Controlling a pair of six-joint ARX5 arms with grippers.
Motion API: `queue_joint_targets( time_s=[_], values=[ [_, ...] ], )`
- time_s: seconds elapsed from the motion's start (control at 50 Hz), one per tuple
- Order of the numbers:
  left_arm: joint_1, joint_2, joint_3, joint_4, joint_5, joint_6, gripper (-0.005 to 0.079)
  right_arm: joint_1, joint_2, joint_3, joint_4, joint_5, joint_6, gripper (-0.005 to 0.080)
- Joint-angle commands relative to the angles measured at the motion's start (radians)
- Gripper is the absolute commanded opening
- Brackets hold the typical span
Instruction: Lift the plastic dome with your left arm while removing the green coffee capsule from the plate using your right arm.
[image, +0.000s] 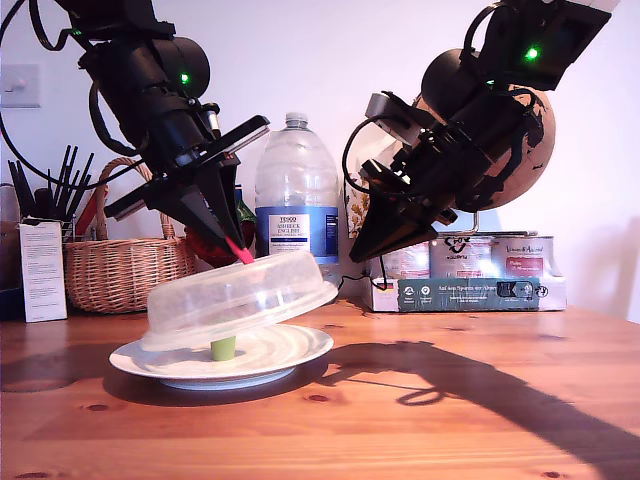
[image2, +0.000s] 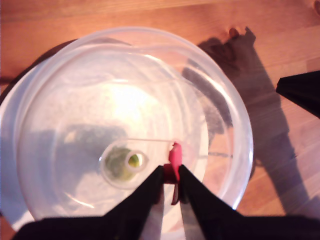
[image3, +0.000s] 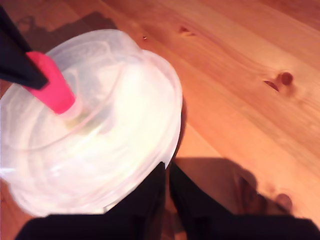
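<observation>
The plastic dome (image: 240, 297) hangs tilted over the plate (image: 290, 355): its rim on the exterior view's right is raised clear, while the rim on that view's left dips low, close to or touching the plate's edge; I cannot tell which. Under it the green coffee capsule (image: 222, 347) stands upright on the plate, near the middle and a little toward the exterior view's left, and it shows through the cloudy plastic in the first wrist view (image2: 129, 161). My first gripper (image2: 170, 175) is pinched narrow on the red-pink tab (image2: 174, 156) on top of the dome and carries the cover by it. My second gripper (image: 362, 250) hovers well above the wooden table (image: 480, 400), to the exterior view's right of the dome and apart from it, tips pointing down toward the raised side; its fingers (image3: 186, 200) lie together with hardly a slit between them and nothing in them. The step in hand looks like the lift, only partly done, since the gap on the raised side seems too slim for the second gripper to pass. Next, I judge the dome must go higher and level off, then my second gripper must spread, slip in low from the open side and close around the capsule, which is light and may tip if nudged. Behind stand a water bottle (image: 296, 200) and a wicker basket (image: 125, 270).
</observation>
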Motion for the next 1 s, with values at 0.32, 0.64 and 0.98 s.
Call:
queue_joint_targets(
  time_s=[0.32, 0.64, 0.98],
  values=[
    [0.016, -0.016, 0.007, -0.024, -0.042, 0.037, -0.0022, 0.005, 0.003, -0.003, 0.005, -0.005, -0.003, -0.0011],
    [0.06, -0.051, 0.021, -0.048, -0.042, 0.039, -0.0022, 0.019, 0.003, -0.003, 0.011, -0.004, -0.003, -0.0011],
    [0.101, -0.078, 0.022, -0.071, -0.06, 0.064, -0.0022, 0.062, 0.004, -0.003, 0.025, -0.005, -0.002, -0.0011]
  ],
)
